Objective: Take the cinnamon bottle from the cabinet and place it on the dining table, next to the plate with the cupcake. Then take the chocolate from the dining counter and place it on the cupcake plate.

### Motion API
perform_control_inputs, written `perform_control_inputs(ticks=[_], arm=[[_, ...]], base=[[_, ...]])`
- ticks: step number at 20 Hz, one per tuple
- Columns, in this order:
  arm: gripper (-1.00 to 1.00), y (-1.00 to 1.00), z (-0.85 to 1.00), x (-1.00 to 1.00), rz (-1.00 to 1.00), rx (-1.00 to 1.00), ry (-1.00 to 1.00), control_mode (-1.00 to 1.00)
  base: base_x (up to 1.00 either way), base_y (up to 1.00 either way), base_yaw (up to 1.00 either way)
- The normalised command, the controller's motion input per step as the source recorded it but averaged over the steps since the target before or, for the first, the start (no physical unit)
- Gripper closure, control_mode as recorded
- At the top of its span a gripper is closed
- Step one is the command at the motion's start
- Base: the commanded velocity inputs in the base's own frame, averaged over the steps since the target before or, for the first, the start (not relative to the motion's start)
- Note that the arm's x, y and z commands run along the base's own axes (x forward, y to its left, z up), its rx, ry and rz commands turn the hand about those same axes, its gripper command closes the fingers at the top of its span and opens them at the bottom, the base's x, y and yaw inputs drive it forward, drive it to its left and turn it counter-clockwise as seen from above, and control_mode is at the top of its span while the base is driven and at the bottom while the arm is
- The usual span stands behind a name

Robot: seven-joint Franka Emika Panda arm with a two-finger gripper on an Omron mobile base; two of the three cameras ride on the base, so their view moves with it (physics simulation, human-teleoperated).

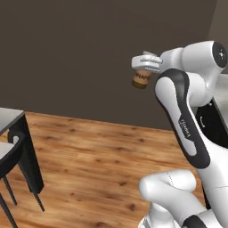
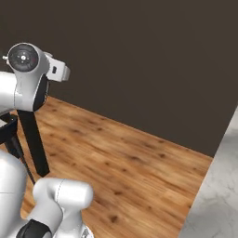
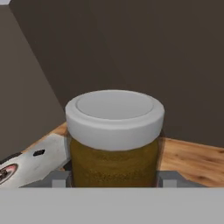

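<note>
Wooden floor below; gripper (image 1: 143,71) clamps round, pale-lidded cinnamon bottle (image 3: 113,139).

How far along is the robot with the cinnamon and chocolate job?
Done: the cinnamon bottle is out of the cabinet, gripped in the claw and carried high over the wood floor. In hand: getting it to the dining table, whose corner shows at the left. Left: setting it beside the cupcake plate, then the whole chocolate step.

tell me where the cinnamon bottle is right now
The cinnamon bottle is held in the tool, high above the wood floor against the dark wall, at upper centre-right of the left base view.
</note>
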Motion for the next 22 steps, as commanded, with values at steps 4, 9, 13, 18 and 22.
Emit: perform_control_inputs(ticks=[4,9,13,18,22], arm=[[1.0,0.0,0.0,0.0,0.0,0.0,0.0,1.0],[1.0,0.0,0.0,0.0,0.0,0.0,0.0,1.0],[1.0,0.0,0.0,0.0,0.0,0.0,0.0,1.0],[1.0,0.0,0.0,0.0,0.0,0.0,0.0,1.0],[1.0,0.0,0.0,0.0,0.0,0.0,0.0,1.0]], base=[[0.54,-0.68,0.13],[0.62,-0.65,0.12],[0.97,-0.16,0.02],[1.0,0.0,-0.02],[0.94,0.0,0.0]])
